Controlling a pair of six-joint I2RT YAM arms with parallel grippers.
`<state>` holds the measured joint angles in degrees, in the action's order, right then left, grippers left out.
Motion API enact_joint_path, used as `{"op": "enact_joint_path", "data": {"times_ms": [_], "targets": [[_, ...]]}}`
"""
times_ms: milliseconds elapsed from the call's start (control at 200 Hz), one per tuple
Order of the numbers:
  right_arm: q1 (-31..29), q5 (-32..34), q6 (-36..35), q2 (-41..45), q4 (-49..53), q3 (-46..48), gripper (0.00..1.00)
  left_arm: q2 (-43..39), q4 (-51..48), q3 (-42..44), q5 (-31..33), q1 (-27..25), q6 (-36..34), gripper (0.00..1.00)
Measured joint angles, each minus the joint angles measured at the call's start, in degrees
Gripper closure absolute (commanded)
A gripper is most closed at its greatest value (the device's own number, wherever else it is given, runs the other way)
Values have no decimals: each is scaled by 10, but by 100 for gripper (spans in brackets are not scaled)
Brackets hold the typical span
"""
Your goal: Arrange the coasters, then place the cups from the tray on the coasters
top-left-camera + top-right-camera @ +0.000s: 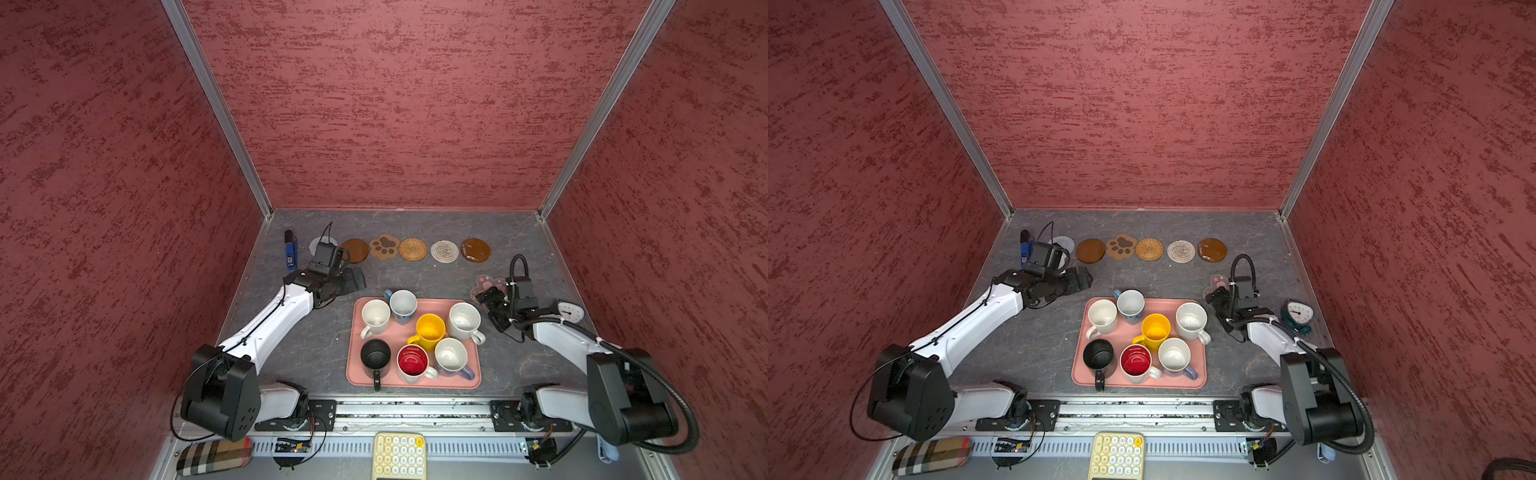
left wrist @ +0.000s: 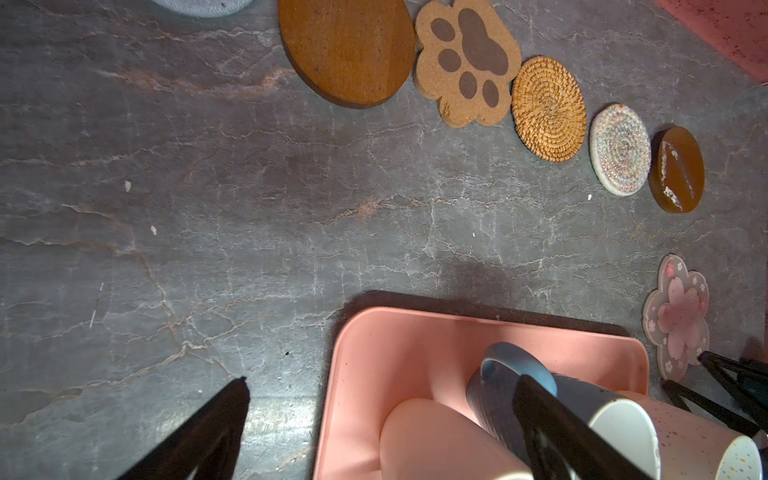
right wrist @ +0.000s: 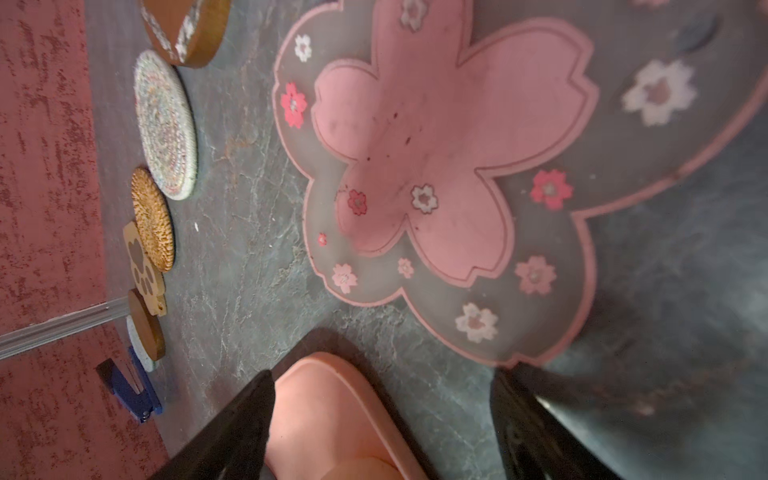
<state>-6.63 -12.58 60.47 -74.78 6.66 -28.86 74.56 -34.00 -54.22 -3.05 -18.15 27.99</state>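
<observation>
On the left, the left claw (image 1: 355, 277) is held well above the tabletop (image 1: 415, 278) with its jaws spread wide and nothing between them, just short of the far left corner of the tray (image 1: 351, 365). Along the far wall a row of six coasters is laid out: the grey woven coaster (image 1: 318, 245), partly hidden behind the left wrist, then a brown disc (image 1: 356, 250), the paw coaster (image 1: 384, 246), the wicker coaster (image 1: 412, 249), the beige woven coaster (image 1: 444, 251) and a second brown disc (image 1: 476, 249). In front of the row, all seven cups (image 1: 430, 328) are seen standing upright on the tray, so the cup step is judged not yet begun. The pink flower coaster (image 3: 436, 166) is the one left out of line: it lies flat beside the tray's far right corner, nearer than the row and below its right end. The right claw (image 1: 488, 297) is poised at the near edge of that coaster with its jaws apart and nothing gripped; whether one finger touches the edge cannot be told. The coaster is thus found directly ahead of the right claw, toward the far wall, and well apart from the left claw across the tray, so the right arm is judged the nearer one. Being roughly round, it offers no long axis to be matched. The free spot is judged to lie past the second brown disc, farther back and to the right.
</observation>
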Motion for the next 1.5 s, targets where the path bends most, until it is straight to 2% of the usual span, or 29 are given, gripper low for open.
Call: {"op": "enact_joint_path", "data": {"times_ms": [336,601,892,1247,1498], "targets": [[-1,-26,17,-62,-89,-16,19,-9,-12,0,2,0,0,0],[-2,-29,24,-72,-102,-19,19,-9,-14,0,4,0,0,0],[-2,-10,18,-136,-120,-73,17,-8,-14,0,4,0,0,0],[39,23,-19,-143,-73,-103,16,-8,-16,0,6,0,0,1],[50,42,-70,-72,7,-109,16,-7,-16,0,5,0,0,0]]}}
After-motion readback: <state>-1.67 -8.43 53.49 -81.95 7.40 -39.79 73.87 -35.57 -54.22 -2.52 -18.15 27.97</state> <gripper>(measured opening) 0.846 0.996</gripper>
